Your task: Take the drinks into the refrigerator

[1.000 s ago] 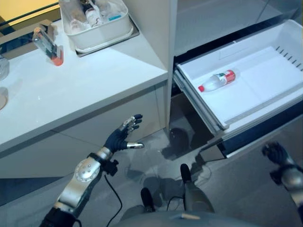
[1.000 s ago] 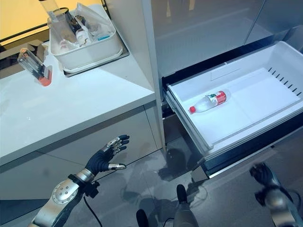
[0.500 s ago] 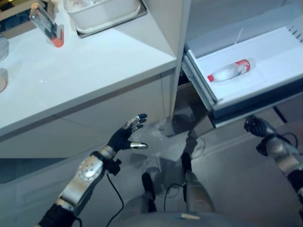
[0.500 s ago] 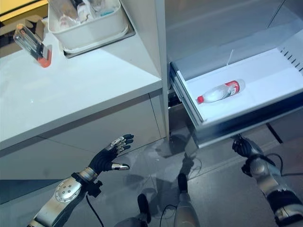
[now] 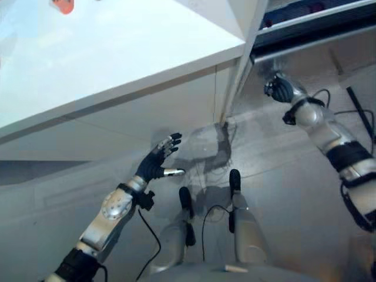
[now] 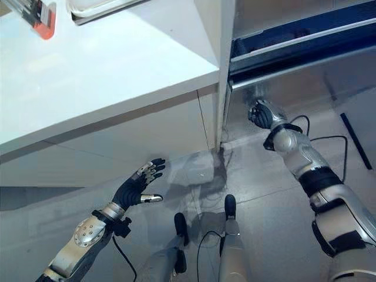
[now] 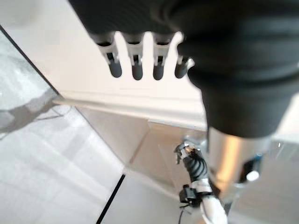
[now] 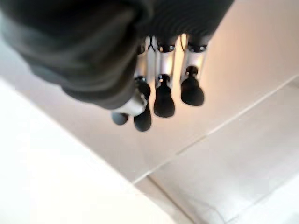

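The refrigerator drawer (image 6: 294, 50) shows as a dark front with a pale rail along it, standing close in to the white cabinet post (image 6: 226, 70). My right hand (image 6: 261, 113) is raised against the lower edge of that front, with fingers curled shut and holding nothing. My left hand (image 5: 158, 163) hangs open and empty over the floor in front of the lower cabinet. The right hand (image 7: 189, 156) also appears small in the left wrist view.
A white counter (image 6: 106, 64) juts out on the left, above a pale cabinet front (image 5: 147, 117). At its far edge are a clear container with a red end (image 6: 36, 10) and the corner of a white tray (image 6: 100, 6). Grey floor (image 5: 282, 194) lies between the arms.
The camera has tilted down, so everything sits higher in the picture. The drawer has slid in towards the refrigerator with my right hand pushing against its front. The left hand barely moved.
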Tool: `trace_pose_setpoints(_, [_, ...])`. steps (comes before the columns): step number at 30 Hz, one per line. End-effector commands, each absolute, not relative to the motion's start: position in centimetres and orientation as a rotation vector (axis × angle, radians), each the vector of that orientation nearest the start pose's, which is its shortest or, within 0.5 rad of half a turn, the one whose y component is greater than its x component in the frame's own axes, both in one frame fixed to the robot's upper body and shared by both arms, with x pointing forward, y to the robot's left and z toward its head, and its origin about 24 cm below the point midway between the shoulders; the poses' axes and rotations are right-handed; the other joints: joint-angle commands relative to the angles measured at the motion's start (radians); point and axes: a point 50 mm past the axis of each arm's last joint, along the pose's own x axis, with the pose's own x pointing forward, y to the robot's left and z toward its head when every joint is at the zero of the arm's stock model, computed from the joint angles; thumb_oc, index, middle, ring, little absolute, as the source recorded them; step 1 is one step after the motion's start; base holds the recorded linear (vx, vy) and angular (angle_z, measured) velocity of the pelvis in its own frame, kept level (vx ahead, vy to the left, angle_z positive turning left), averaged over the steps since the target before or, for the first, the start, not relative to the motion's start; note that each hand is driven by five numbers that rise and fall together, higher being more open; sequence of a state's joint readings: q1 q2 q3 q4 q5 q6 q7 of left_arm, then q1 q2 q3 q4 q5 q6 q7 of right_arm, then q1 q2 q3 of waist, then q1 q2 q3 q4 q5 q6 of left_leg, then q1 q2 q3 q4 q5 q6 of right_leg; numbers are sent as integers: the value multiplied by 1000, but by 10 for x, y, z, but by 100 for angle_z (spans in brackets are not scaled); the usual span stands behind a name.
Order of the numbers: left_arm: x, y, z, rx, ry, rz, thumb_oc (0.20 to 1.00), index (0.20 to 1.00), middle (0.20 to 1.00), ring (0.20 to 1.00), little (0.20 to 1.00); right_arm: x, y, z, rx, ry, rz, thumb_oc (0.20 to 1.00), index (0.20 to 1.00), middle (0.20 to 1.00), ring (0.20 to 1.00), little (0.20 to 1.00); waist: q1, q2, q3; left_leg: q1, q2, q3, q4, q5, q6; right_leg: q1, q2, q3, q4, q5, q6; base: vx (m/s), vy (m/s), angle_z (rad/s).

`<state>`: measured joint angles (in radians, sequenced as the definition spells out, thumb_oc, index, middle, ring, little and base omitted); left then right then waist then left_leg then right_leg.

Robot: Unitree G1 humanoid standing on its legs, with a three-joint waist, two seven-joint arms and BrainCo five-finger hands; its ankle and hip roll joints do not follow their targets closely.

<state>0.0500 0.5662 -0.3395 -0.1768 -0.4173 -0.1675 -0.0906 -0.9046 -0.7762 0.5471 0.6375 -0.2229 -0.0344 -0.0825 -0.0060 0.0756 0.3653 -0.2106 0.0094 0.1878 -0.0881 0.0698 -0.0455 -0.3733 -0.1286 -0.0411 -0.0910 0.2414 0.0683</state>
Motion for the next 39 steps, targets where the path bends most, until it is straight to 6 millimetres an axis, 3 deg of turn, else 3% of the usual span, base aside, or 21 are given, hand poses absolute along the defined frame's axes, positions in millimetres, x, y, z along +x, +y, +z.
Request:
trace_pose_setpoints(1, [222, 155, 92, 76, -232, -470, 1000, 1000, 1000, 1000, 1000, 392, -204, 243, -1158, -389, -56, 200, 200, 200, 200, 200, 19, -43, -4, -69, -24, -108, 1, 9, 30, -6, -56, -34, 41, -23, 90, -16, 31, 12])
trace_pose_setpoints(4, [223, 155, 93, 76, -237, -456, 1000, 1000, 1000, 1000, 1000, 392, -205, 241, -1139, -389, -61, 200, 200, 200, 200, 200, 20, -42, 7, -72, -26, -117, 1, 9, 35, -28, -58, -32, 77, -34, 86, -7, 31, 10])
trace_pose_setpoints(7, [226, 154, 94, 79, -248, -439, 1000, 1000, 1000, 1000, 1000, 388, -212, 227, -1073, -368, -83, 200, 200, 200, 200, 200, 25, -39, 22, -76, -30, -134, 1, 6, 46, -59, -61, -23, 132, -56, 80, 9, 35, 8])
trace_pose_setpoints(9, [227, 154, 94, 85, -253, -432, 1000, 1000, 1000, 1000, 1000, 385, -221, 214, -1013, -336, -107, 1000, 1000, 1000, 1000, 1000, 29, -42, 24, -77, -34, -142, 1, 6, 51, -67, -63, -20, 149, -65, 79, 11, 22, 6])
trace_pose_setpoints(13, [230, 155, 94, 85, -262, -406, 1000, 1000, 1000, 1000, 1000, 376, -230, 177, -875, -271, -134, 1000, 1000, 1000, 1000, 1000, 27, -42, 26, -74, -43, -153, 1, 4, 57, -65, -66, -16, 154, -73, 79, 0, 0, 0])
trace_pose_setpoints(17, [232, 161, 94, 100, -269, -365, 1000, 1000, 1000, 1000, 1000, 353, -243, 115, -717, -128, -168, 1000, 1000, 1000, 1000, 1000, 18, -47, 13, -62, -49, -158, 1, -3, 59, -41, -67, -16, 133, -74, 81, 16, 7, 1])
trace_pose_setpoints(23, [231, 176, 86, 118, -233, -298, 1000, 1000, 1000, 1000, 1000, 288, -279, 25, -492, 143, -277, 1000, 1000, 1000, 1000, 1000, -17, -63, -13, -29, -47, -152, 1, -16, 55, 1, -62, -11, 118, -85, 85, 33, 4, 0])
trace_pose_setpoints(26, [230, 184, 74, 128, -175, -279, 1000, 1000, 1000, 1000, 1000, 245, -291, -23, -354, 329, -318, 1000, 1000, 1000, 1000, 1000, -32, -70, -28, 6, -48, -146, 1, -31, 53, 30, -57, -7, 125, -100, 86, 27, 3, -1])
trace_pose_setpoints(28, [230, 188, 67, 129, -143, -275, 1000, 1000, 1000, 1000, 1000, 226, -295, -44, -291, 422, -342, 1000, 1000, 1000, 1000, 1000, -39, -73, -40, 14, -50, -141, 1, -31, 51, 39, -60, -4, 126, -97, 86, 7, 5, -6])
trace_pose_setpoints(33, [226, 195, 40, 108, -22, -233, 1000, 1000, 1000, 1000, 1000, 179, -299, -88, -194, 648, -391, 1000, 1000, 1000, 1000, 1000, -47, -78, -75, 58, -54, -135, 1, -45, 51, 89, -61, -3, 116, -104, 89, 22, 9, -8])
trace_pose_setpoints(36, [221, 202, 12, 102, 95, -176, 1000, 1000, 1000, 1000, 1000, 161, -295, -103, -173, 746, -377, 1000, 1000, 1000, 1000, 1000, -48, -81, -103, 80, -57, -134, 1, -51, 53, 122, -63, -7, 101, -104, 92, 22, 10, -2])
trace_pose_setpoints(39, [213, 207, -30, 129, 279, -105, 1000, 1000, 1000, 1000, 1000, 148, -289, -117, -182, 852, -337, 1000, 1000, 1000, 1000, 1000, -46, -85, -131, 99, -62, -139, 1, -56, 57, 152, -70, -14, 87, -102, 96, 12, 9, 1])
